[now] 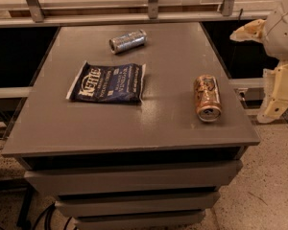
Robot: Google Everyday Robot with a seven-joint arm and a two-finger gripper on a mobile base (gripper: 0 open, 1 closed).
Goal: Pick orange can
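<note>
Rightward off table (134, 123): gripper (274, 102), near orange can (207, 97).

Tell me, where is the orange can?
In the camera view the orange can lies on its side near the right edge of the grey table, right of the Kettle chip bag; the claw hangs beyond that edge.

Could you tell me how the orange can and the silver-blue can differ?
The orange can is copper-coloured with brown markings; the silver-blue can is shiny silver. The orange can lies near the right edge of the table, top towards the camera; the silver-blue can lies crosswise at the back. Both lie on their sides. The gripper hangs beyond that right edge.
</note>
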